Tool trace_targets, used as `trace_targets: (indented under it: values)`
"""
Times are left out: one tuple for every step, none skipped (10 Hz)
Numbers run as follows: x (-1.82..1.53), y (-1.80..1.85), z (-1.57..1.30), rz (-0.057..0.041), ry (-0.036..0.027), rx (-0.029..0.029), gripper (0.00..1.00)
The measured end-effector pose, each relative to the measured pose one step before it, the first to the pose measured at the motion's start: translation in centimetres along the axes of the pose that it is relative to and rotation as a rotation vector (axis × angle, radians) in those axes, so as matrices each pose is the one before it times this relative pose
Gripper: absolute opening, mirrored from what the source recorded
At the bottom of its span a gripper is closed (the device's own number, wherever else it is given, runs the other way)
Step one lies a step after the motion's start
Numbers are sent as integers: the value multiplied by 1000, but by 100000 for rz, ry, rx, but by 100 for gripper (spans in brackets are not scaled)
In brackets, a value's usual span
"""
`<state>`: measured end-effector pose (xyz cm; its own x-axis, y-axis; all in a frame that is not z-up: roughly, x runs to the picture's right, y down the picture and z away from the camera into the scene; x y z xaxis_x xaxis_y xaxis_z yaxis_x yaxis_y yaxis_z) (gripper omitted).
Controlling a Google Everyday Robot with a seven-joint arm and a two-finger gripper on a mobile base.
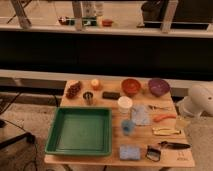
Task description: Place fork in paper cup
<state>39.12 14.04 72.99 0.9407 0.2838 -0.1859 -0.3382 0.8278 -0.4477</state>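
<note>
Bowls 2: red bowl (131, 86), purple bowl (158, 86) | cups 3: paper cup (124, 104), metal cup (88, 96), blue cup (127, 126) | tray (80, 131) 1 | fork (159, 107) 1 | knife (172, 145) 1 | gripper (183, 120) 1, at the right edge of the table (172, 159).

- Green – the tray (77, 150).
- White – the paper cup (124, 104).
- Silvery-grey – the fork (159, 107).
- Red-brown bowl (131, 86), purple bowl (158, 86).
- Orange carrot-like piece (164, 118).
- White robot arm (199, 100) at the right edge; gripper in view.

Pale matt wood table (142, 139). Green glossy plastic tray (79, 149). White matt paper cup (125, 104). Thin shiny metal fork (159, 107). Blue cloth (140, 115), centre right. Smooth white plastic arm (200, 100), right edge; gripper in view.
</note>
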Motion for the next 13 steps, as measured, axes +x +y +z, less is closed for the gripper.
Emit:
trace_targets:
  values:
    - [6,9,14,8,-2,-25,80]
    - [26,2,-14,42,9,21,80]
    - [18,-1,-2,28,7,19,80]
    - [-9,2,12,-13,-15,-9,80]
    - [1,8,34,21,-35,-23,80]
    - [-13,-11,-2,-10,-26,37,80]
    - [3,-5,1,-2,-1,24,80]
    - [-8,-16,-2,2,-34,61,80]
    - [1,-47,-6,-179,-125,131,80]
    - [-59,-342,-19,-513,-793,351,80]
    - [-184,-231,-22,-430,-906,214,80]
    - [-373,-308,74,-974,-1608,183,80]
    - [-367,-299,121,-1148,-1195,225,80]
